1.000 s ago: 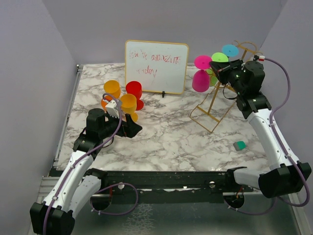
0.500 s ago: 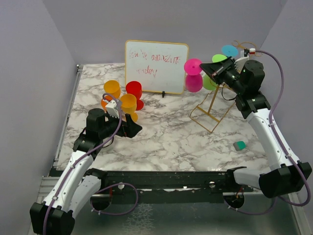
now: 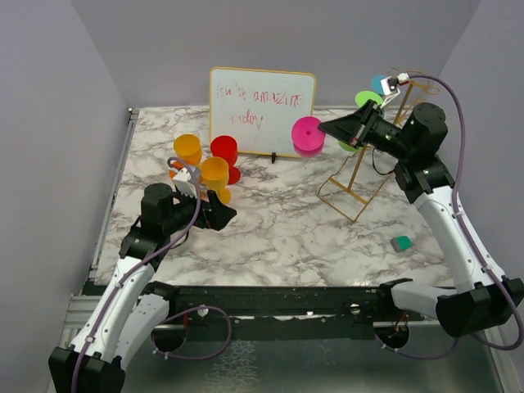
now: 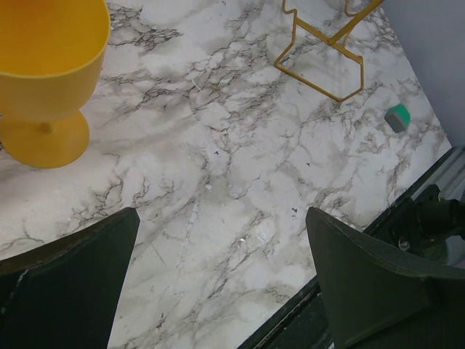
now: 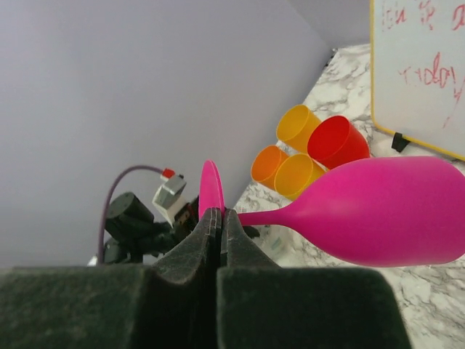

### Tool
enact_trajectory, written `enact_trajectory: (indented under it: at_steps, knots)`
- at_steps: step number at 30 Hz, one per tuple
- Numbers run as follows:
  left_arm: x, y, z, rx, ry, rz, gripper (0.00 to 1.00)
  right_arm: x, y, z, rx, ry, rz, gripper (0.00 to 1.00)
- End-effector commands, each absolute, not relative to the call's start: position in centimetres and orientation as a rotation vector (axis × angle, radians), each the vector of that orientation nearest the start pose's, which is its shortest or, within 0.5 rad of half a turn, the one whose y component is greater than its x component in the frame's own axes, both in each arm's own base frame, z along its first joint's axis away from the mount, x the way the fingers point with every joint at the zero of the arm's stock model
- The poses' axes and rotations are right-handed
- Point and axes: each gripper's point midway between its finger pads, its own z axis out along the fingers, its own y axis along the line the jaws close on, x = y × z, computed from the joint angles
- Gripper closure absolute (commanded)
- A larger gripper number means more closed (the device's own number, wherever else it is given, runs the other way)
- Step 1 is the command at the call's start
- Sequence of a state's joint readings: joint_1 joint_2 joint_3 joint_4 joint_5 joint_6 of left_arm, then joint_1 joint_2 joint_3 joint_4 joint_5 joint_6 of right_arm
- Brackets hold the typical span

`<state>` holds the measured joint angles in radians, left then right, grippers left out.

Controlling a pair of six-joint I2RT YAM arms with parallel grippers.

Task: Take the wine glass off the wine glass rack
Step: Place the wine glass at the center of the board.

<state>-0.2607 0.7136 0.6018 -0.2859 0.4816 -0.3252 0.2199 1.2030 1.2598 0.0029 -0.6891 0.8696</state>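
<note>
The right tool (image 5: 220,214) is shut tight on the pink glass (image 5: 385,211), with its fingers pinching the thin stem right beside the foot. The glass lies on its side in the air, bowl out to one side of the fingers. From above, it hangs left of the rack (image 3: 358,182) and clear of the rails, in front of the near right corner of the board (image 3: 262,110), well above the worktop (image 3: 278,229). On the rack's top rails a green glass (image 3: 366,99) and a blue glass (image 3: 378,83) show, partly hidden by the arm.

The left tool (image 4: 218,276) is wide open and holds nothing. It sits low over the worktop on the left, just beside a yellow glass (image 4: 43,73) that stands with an orange one (image 3: 187,149) and a red one (image 3: 223,151). A small green block (image 3: 401,243) lies near the right edge.

The lift-off itself looks done, so the step in hand is carrying the glass away. I judge the next move to be a set-down. The wrist would turn until the foot points down, then lower onto bare marble between the standing glasses and the rack. The bowl must stay off the board. The grip is on a thin stem, so the glass could swing during the turn, and a slow rotation seems wise.
</note>
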Motion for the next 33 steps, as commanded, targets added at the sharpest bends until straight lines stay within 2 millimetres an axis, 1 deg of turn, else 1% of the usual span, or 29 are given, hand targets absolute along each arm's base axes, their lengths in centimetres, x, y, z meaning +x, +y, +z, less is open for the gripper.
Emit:
enact_trajectory:
  at_steps: [1,6,9,12,15,17,21,23,28,31,33]
  knots:
    - [22.3,-16.4,23.0,0.245,1.945,-0.936,0.01,27.7,22.7,41.2,-0.342,1.7,1.373,0.99]
    - [21.6,-17.3,29.8,0.291,1.794,-1.013,0.01,24.8,24.6,38.7,-0.491,1.752,1.368,0.99]
    - [20.7,-18.3,33.1,0.341,1.721,-1.109,0.01,22.9,26.1,37.3,-0.571,1.766,1.384,0.99]
    - [19.6,-19.6,34.9,0.392,1.68,-1.246,0.05,21.2,27.5,35.9,-0.64,1.788,1.412,0.99]
    - [18.6,-20.3,35.9,0.437,1.649,-1.333,0.1,19.9,28.6,34.8,-0.675,1.798,1.424,1.0]
    - [17.9,-20.7,36.3,0.469,1.627,-1.388,0.16,19.3,29.1,34.3,-0.691,1.796,1.444,1.0]
    - [16.9,-21.4,35.1,0.537,1.652,-1.483,0.25,18.5,29.6,33.4,-0.702,1.804,1.472,1.0]
    - [16.4,-21.8,34.5,0.567,1.672,-1.519,0.26,18.1,29.7,33.2,-0.705,1.801,1.484,1.0]
    - [15.5,-23.1,33.9,0.617,1.686,-1.563,0.28,17.6,29.9,33.1,-0.713,1.785,1.501,1.0]
    - [14.9,-24.5,33.0,0.65,1.716,-1.592,0.3,17.6,29.9,33.1,-0.71,1.786,1.498,1.0]
    - [14.6,-25.4,32.3,0.668,1.741,-1.583,0.32,17.6,30.0,33.2,-0.711,1.783,1.498,0.99]
